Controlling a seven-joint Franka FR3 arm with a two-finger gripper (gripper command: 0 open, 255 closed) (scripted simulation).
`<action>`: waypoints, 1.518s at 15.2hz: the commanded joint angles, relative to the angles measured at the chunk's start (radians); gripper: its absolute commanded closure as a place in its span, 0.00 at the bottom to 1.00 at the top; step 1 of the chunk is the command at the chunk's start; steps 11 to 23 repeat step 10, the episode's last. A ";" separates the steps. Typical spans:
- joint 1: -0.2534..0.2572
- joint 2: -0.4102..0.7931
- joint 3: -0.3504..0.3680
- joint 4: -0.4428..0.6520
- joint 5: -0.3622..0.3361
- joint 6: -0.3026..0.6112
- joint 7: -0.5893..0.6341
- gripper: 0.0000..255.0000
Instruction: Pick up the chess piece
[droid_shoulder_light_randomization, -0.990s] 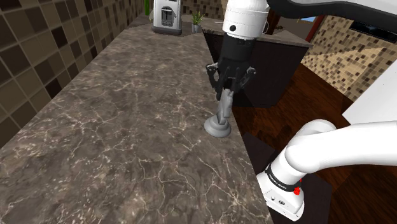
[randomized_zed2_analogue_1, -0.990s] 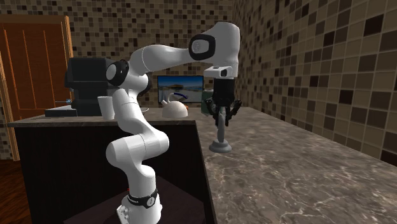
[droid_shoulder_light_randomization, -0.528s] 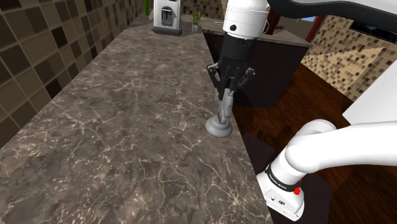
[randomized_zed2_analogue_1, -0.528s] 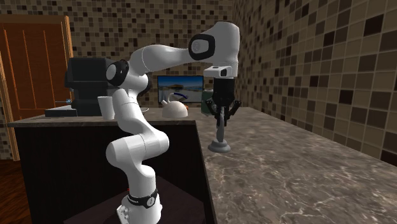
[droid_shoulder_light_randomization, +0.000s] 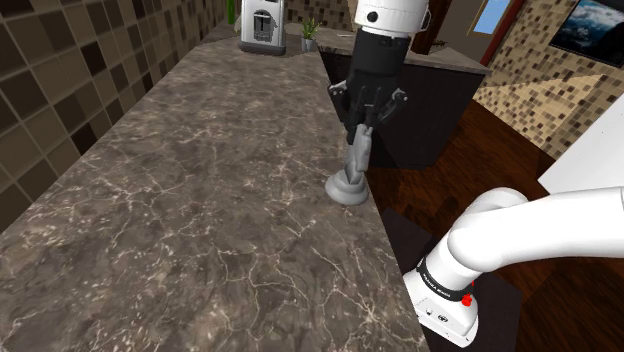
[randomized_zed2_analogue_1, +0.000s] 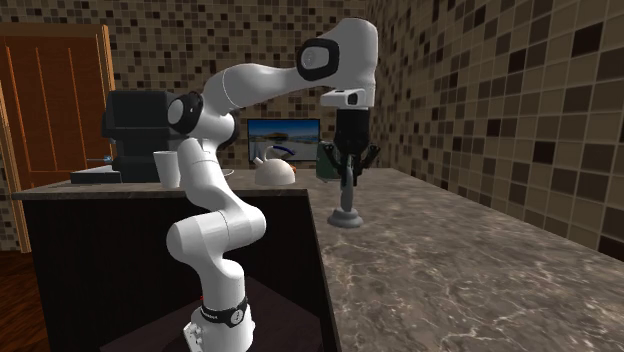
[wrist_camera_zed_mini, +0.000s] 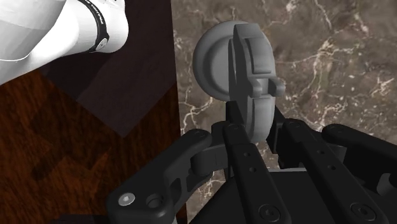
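Note:
A grey chess piece (droid_shoulder_light_randomization: 356, 165) with a round base is held upright just above the dark marble counter (droid_shoulder_light_randomization: 190, 210), near its edge. My black gripper (droid_shoulder_light_randomization: 364, 118) comes down from above and is shut on the piece's top. In the second exterior view the gripper (randomized_zed2_analogue_1: 348, 172) holds the piece (randomized_zed2_analogue_1: 347, 205) with its base just above the counter (randomized_zed2_analogue_1: 450, 270). Seen from the wrist, the piece (wrist_camera_zed_mini: 240, 70) is clasped between the fingers (wrist_camera_zed_mini: 236, 149), its round base pointing away over the marble (wrist_camera_zed_mini: 331, 57).
A silver appliance (droid_shoulder_light_randomization: 262, 27) and a small plant (droid_shoulder_light_randomization: 309, 33) stand at the counter's far end. The counter edge and dark wood floor (droid_shoulder_light_randomization: 470, 160) lie just beside the piece. A black machine (randomized_zed2_analogue_1: 135, 125), a white cup (randomized_zed2_analogue_1: 166, 167) and a kettle (randomized_zed2_analogue_1: 275, 168) sit on the adjoining counter.
The gripper has risen a little with the chess piece in it. The piece's base sits higher in both exterior views than a second ago.

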 joint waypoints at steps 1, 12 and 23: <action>-0.002 0.010 -0.005 0.035 -0.005 -0.025 0.003 1.00; -0.013 0.057 -0.014 0.166 -0.020 -0.110 0.019 1.00; -0.013 0.057 -0.014 0.166 -0.020 -0.110 0.019 1.00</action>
